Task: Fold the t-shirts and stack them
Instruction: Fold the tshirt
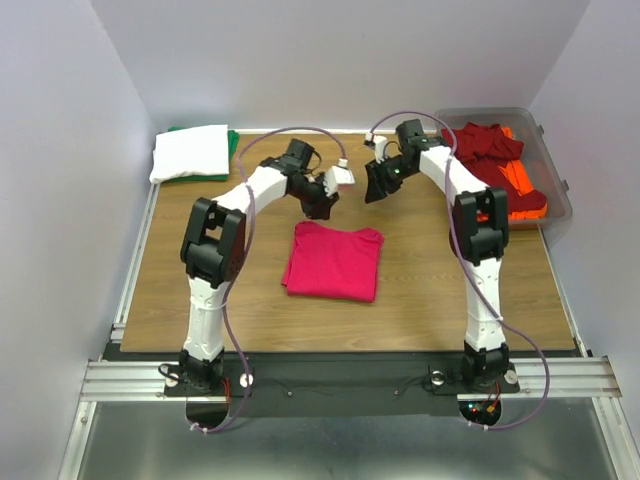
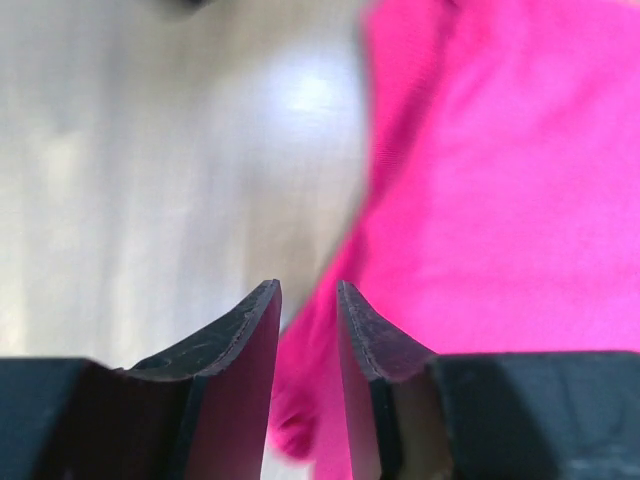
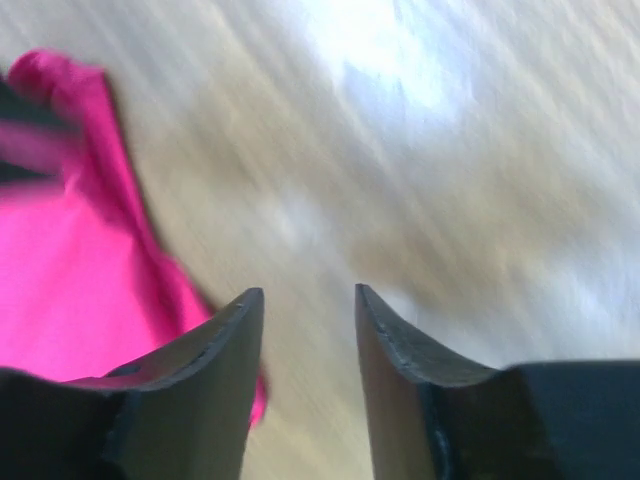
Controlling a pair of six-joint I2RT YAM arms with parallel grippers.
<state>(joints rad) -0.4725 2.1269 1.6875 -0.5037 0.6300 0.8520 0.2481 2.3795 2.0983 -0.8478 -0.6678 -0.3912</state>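
L arm [image 1: 213, 245], R arm [image 1: 478, 228] arched inward, L fingers [image 2: 240, 345] slightly apart, R fingers [image 3: 215, 350] wider

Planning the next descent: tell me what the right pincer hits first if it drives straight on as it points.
Probably the brown wooden tabletop: the right pincer aims at wood, the bright pink cloth t-shirt lies aside. Depth is blurred.

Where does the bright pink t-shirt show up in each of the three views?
Top external: the pink t-shirt lies folded at the middle of the table.
Left wrist: the shirt fills the right half of the picture, blurred.
Right wrist: the shirt sits at the left edge, blurred.
Shared landmark: the wooden table top shows bare beside the shirt in every view.
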